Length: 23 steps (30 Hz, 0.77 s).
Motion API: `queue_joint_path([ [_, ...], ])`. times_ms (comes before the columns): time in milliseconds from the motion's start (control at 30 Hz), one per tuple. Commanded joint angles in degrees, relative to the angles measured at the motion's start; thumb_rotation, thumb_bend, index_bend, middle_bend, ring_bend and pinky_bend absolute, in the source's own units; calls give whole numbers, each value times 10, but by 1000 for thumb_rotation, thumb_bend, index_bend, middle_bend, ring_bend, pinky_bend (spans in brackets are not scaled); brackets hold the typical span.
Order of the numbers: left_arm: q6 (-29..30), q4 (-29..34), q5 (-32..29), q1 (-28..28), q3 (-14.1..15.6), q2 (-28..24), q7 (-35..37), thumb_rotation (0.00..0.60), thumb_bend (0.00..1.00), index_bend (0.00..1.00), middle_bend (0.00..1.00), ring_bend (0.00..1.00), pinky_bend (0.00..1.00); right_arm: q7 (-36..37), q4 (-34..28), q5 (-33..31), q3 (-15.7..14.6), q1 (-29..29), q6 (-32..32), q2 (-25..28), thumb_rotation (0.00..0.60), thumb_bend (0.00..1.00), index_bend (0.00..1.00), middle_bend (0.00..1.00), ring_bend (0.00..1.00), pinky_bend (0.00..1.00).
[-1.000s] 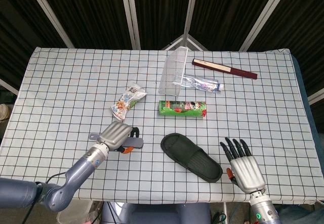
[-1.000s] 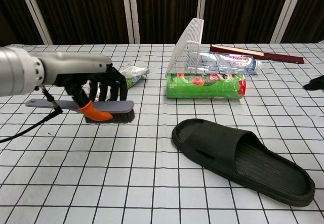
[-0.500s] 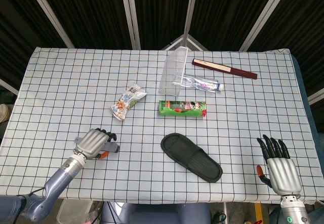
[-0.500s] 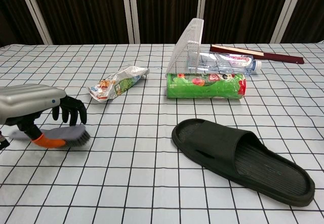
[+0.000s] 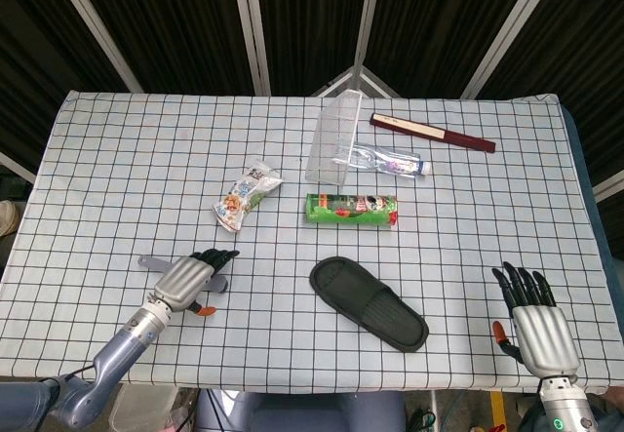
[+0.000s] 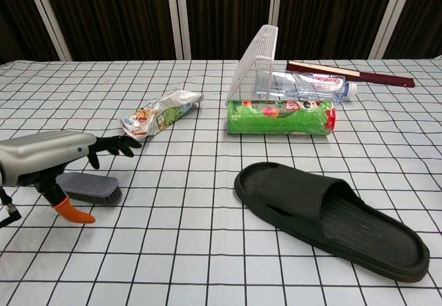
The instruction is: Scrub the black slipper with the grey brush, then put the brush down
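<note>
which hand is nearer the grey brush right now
Left. The left hand hovers right over the grey brush, fingers spread, not gripping it. The right hand is far across the table, beyond the black slipper.

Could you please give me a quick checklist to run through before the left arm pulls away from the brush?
1. Grey brush down on the table: ok.
2. Left hand open, fingers spread above the brush: ok.
3. Thumb clear of the brush: cannot tell.
4. Black slipper flat, well away from the hand: ok.
5. Snack packet just beyond the fingertips, not touching: ok.
6. Right hand open, holding nothing: ok.
</note>
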State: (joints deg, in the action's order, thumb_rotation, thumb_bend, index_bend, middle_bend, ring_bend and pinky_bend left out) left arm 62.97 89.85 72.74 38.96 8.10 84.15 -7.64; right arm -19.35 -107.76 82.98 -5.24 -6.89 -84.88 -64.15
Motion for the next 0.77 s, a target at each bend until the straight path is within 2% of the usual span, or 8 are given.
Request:
queue_joint_path([
  [33, 62, 44, 66, -26, -8, -37, 54, 600, 43, 1, 82, 88, 219, 0, 0, 1, 1, 2, 2, 1, 600, 477, 0, 0, 0, 0],
  [233, 192, 94, 175, -80, 7, -101, 67, 600, 41, 0, 73, 72, 181, -1, -2, 10, 2, 6, 4, 2, 600, 477, 0, 0, 0, 0],
  [333, 238, 109, 197, -123, 33, -137, 32, 600, 41, 0, 44, 36, 124, 2, -4, 15, 4, 10, 0, 5, 600, 477, 0, 0, 0, 0],
  [433, 256, 121, 170, -185, 83, -172, -66, 600, 40, 0, 0, 0, 51, 14, -7, 12, 6, 17, -5, 14, 600, 477, 0, 0, 0, 0],
  [500, 301, 117, 156, -235, 94, -170, -125, 600, 39, 0, 0, 0, 32, 27, -8, 2, 11, 22, -8, 24, 600, 473, 0, 0, 0, 0],
  [600, 372, 82, 154, -299, 90, -140, -128, 600, 32, 0, 0, 0, 15, 43, -5, -16, 21, 27, -13, 36, 600, 430, 0, 0, 0, 0],
  [667, 383, 63, 156, -316, 94, -137, -140, 600, 29, 0, 0, 0, 11, 51, -4, -18, 24, 29, -15, 40, 600, 406, 0, 0, 0, 0],
  [767, 393, 53, 162, -330, 85, -134, -141, 600, 28, 0, 0, 0, 12, 54, -2, -10, 24, 31, -16, 43, 600, 398, 0, 0, 0, 0],
])
